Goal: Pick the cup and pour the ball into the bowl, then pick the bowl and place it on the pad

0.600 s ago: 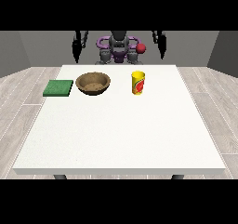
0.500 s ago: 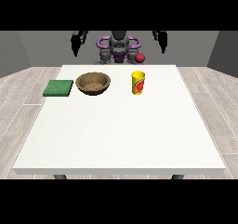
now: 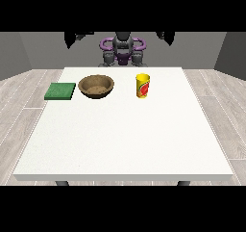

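Observation:
A yellow cup [image 3: 142,85] with a red mark stands upright on the white table [image 3: 125,139], right of centre at the back. No ball shows in this view. Left of the cup sits a brown bowl [image 3: 96,86], and further left a flat green pad [image 3: 60,91] lies near the table's left edge. The robot stands behind the far edge with both arms raised. The hand at the view's left [image 3: 72,39] and the hand at the view's right [image 3: 166,36] are small dark shapes high above the table, far from all three objects and partly cut off at the top.
The robot's grey and purple torso [image 3: 122,50] is just behind the table's far edge. Grey plank floor surrounds the table, whose front half stretches towards the camera.
Both hands have risen and spread outward. A small red ball that was dropping in the air just above the cup is no longer visible.

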`<action>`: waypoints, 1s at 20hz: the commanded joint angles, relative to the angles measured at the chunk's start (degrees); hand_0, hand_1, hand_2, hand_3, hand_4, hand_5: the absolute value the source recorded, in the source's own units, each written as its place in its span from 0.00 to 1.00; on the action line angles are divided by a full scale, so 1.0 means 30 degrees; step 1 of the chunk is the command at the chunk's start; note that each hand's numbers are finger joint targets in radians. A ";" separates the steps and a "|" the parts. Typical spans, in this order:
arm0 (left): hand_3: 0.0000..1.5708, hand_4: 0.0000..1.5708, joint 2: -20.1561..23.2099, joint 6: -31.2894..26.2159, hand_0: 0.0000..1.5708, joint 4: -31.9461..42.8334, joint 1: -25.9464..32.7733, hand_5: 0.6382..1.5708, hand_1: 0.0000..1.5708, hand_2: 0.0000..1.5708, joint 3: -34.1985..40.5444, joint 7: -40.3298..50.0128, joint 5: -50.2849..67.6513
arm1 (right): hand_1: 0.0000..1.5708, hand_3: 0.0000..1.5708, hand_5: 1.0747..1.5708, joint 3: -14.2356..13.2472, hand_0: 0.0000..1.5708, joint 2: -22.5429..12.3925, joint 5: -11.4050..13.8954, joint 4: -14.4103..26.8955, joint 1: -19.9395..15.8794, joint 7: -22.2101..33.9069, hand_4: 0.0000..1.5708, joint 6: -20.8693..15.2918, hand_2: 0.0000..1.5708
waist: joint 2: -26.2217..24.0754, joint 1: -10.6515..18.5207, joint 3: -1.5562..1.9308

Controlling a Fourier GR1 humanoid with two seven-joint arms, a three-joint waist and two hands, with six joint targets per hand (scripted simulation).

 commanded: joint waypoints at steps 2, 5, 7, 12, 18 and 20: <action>0.00 0.00 -0.0057 0.0018 0.00 0.0061 -0.1099 0.83 0.00 0.00 0.0958 -0.0678 0.0725 | 0.00 0.00 1.00 -0.0216 0.00 0.0412 -0.0359 0.0608 -0.0319 -0.1457 0.00 0.0440 0.00 | 0.1460 -0.0212 -0.0090; 0.00 0.00 0.0206 -0.0399 0.00 -0.0585 -0.0831 0.82 0.00 0.00 0.0847 -0.0181 0.0809 | 0.00 0.00 1.00 -0.0795 0.00 -0.0039 -0.0776 0.1728 -0.0051 -0.2783 0.00 0.1591 0.00 | 0.1552 -0.0029 -0.0088; 0.00 0.00 0.0310 -0.0368 0.00 0.0898 -0.2317 0.81 0.00 0.00 0.1090 -0.1648 0.0378 | 0.00 0.00 1.00 -0.1290 0.00 -0.0387 -0.1201 0.2394 -0.1610 -0.2923 0.00 0.1658 0.00 | 0.3016 -0.0253 -0.0087; 0.00 0.00 0.0513 0.0525 0.00 0.3091 -0.5398 0.82 0.00 0.00 0.1951 -0.2272 0.0065 | 0.00 0.00 1.00 -0.0723 0.00 0.0083 -0.0076 0.3882 -0.3350 -0.4515 0.00 0.1105 0.00 | 0.4783 -0.0662 -0.0088; 0.00 0.00 0.0106 0.0599 0.00 0.7789 -0.5962 0.80 0.00 0.00 0.2309 -0.6250 -0.0645 | 0.00 0.00 1.00 -0.0923 0.00 0.0039 -0.0394 0.4347 -0.4957 -0.3979 0.00 0.0685 0.00 | 0.5496 -0.1095 -0.0095; 0.00 0.00 0.0030 0.1253 0.00 0.9273 -0.7137 0.78 0.00 0.00 0.3021 -0.7543 -0.0681 | 0.00 0.00 1.00 -0.0715 0.00 -0.0389 -0.0648 0.3771 -0.5383 -0.4113 0.00 0.1599 0.00 | 0.6681 -0.2033 -0.0100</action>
